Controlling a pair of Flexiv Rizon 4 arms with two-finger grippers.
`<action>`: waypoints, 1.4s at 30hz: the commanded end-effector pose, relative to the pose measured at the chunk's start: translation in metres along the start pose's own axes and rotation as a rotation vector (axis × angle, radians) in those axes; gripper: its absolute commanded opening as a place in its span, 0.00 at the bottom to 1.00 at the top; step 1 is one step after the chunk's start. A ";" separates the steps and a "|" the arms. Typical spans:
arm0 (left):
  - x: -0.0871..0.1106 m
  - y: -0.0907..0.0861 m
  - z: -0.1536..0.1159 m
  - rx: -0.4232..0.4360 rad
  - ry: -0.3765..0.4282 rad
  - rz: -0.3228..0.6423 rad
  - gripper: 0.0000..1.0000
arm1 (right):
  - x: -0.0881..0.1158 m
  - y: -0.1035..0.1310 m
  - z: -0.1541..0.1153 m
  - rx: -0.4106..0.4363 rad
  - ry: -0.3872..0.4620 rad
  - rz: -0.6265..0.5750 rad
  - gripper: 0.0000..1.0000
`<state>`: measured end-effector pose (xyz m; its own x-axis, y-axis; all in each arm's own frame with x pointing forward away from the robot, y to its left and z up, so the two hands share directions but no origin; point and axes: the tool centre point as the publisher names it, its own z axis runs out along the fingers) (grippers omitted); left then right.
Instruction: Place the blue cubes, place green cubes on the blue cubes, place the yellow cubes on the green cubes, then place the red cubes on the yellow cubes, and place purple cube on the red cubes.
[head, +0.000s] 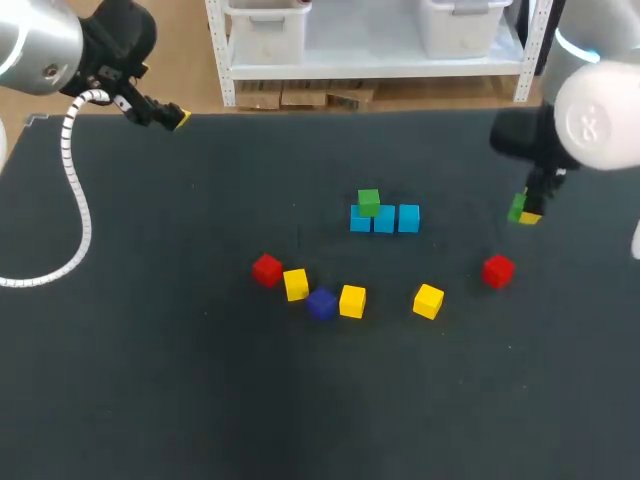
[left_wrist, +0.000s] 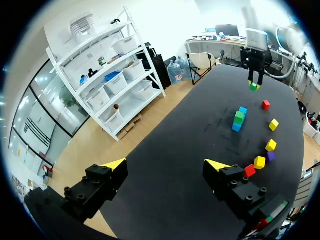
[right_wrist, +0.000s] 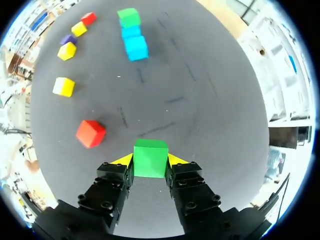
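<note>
Three blue cubes (head: 385, 219) stand in a row at mid-table, with one green cube (head: 368, 202) on the leftmost. My right gripper (head: 528, 213) is to their right, shut on a second green cube (head: 516, 207); in the right wrist view this green cube (right_wrist: 150, 157) fills the gap between the fingers (right_wrist: 122, 161). A red cube (head: 498, 270) lies just in front of that gripper. Nearer the front lie a red cube (head: 267, 269), yellow cubes (head: 296, 284) (head: 352, 300) (head: 428, 301) and a purple cube (head: 321, 303). My left gripper (head: 180, 118) hangs open at the far back left, holding nothing (left_wrist: 167, 167).
The black table (head: 150, 380) has wide bare room at the front and on the left. A white cable (head: 75, 200) loops from my left arm over the table's left part.
</note>
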<state>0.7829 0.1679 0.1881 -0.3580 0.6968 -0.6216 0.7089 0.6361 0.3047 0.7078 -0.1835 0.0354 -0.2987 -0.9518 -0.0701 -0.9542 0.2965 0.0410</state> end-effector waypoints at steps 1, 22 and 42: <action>0.001 0.001 0.000 0.004 -0.005 0.002 1.00 | -0.010 0.013 -0.026 0.013 -0.019 -0.047 0.00; 0.001 0.001 0.000 0.004 -0.005 0.002 1.00 | -0.080 0.023 -0.027 -0.029 0.054 -0.416 0.00; 0.001 0.001 0.000 0.004 -0.005 0.002 1.00 | -0.134 0.028 -0.004 0.035 0.087 -0.330 0.00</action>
<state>0.7829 0.1680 0.1881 -0.3581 0.6967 -0.6216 0.7089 0.6361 0.3047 0.7195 -0.0545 0.0506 0.0306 -0.9995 -0.0026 -0.9995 -0.0305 -0.0031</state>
